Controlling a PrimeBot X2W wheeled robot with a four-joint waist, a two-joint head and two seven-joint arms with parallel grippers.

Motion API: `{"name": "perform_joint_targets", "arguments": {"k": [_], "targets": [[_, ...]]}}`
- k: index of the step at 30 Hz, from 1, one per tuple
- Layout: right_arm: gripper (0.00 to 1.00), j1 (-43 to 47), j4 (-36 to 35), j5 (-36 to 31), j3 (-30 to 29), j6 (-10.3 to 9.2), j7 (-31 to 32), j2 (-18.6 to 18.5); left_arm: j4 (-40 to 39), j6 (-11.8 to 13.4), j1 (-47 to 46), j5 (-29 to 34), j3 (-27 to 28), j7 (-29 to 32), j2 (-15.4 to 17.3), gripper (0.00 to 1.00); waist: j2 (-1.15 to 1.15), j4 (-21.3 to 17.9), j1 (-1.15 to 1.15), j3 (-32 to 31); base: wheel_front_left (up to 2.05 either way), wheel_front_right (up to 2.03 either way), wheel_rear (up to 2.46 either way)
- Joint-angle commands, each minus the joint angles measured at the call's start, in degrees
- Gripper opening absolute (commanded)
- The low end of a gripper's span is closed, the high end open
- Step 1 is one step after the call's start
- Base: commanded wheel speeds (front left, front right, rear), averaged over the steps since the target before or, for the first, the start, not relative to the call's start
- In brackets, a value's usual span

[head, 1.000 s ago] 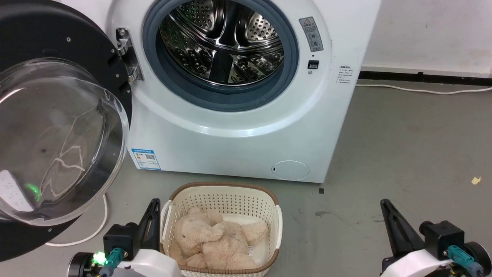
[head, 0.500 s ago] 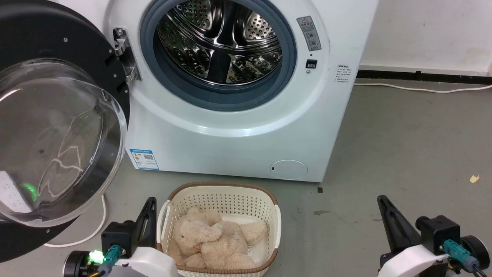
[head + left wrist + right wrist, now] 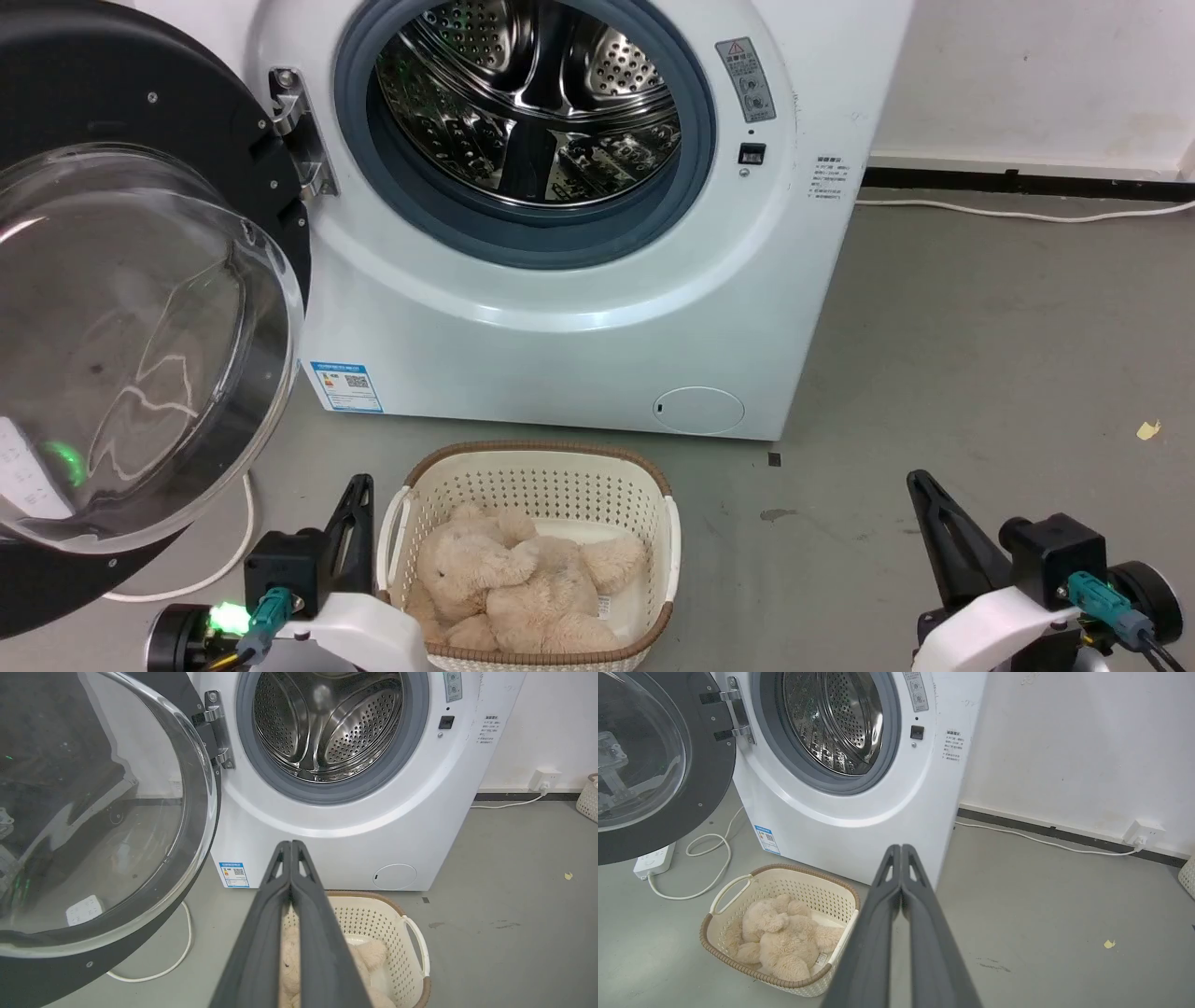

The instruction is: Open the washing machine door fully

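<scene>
Left gripper [image 3: 290, 844]: clenched, its two long dark fingers pressed flat together with nothing between them. It sits low at the near left and touches nothing.
Right gripper [image 3: 901, 847]: also clenched and empty, fingers tip to tip. It sits at the near right over bare floor [image 3: 980, 355], well apart from the machine.
Laundry basket [image 3: 541, 451]: cream with a brown rim, on the floor just right of the left gripper and near the front of the machine.
Plush toy [image 3: 513, 588]: a beige soft bear lying curled inside the basket.
Washing machine door [image 3: 131, 308]: at the left, swung out wide on a metal hinge [image 3: 294, 131]. Its glossy black ring and bulging clear glass bowl face the near side. Neither gripper touches it.
Washing machine [image 3: 560, 327]: a white front loader at the far centre, behind the basket.
Drum [image 3: 532, 93]: shiny perforated steel, in plain sight inside a grey rubber seal [image 3: 420, 215].
Round flap [image 3: 698, 411]: small and white, low on the right of the machine's front.
Blue label [image 3: 345, 385]: low on the left of the machine's front.
White cable [image 3: 238, 551]: loops on the floor beneath the door.
Power strip [image 3: 654, 861]: white, on the floor under the door's lower edge.
Wall [image 3: 1027, 75]: white, at the far right, with a dark skirting strip.
</scene>
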Motion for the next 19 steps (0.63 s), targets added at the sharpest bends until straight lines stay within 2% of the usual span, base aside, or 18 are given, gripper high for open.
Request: {"name": "perform_joint_targets", "arguments": {"k": [1,19], "targets": [[0.00,-0.79,-0.30,-0.44,0.04,0.30,0.08,0.07,-0.29,-0.30,-0.88,0.28,0.31,0.02,-0.09,0.00,0.00,0.00,0.00,0.00,0.00,0.00,0.00],[0.00,-0.79,-0.30,-0.44,0.04,0.30,0.08,0.07,-0.29,-0.30,-0.88,0.28,0.31,0.02,-0.09,0.00,0.00,0.00,0.00,0.00,0.00,0.00,0.00]]}}
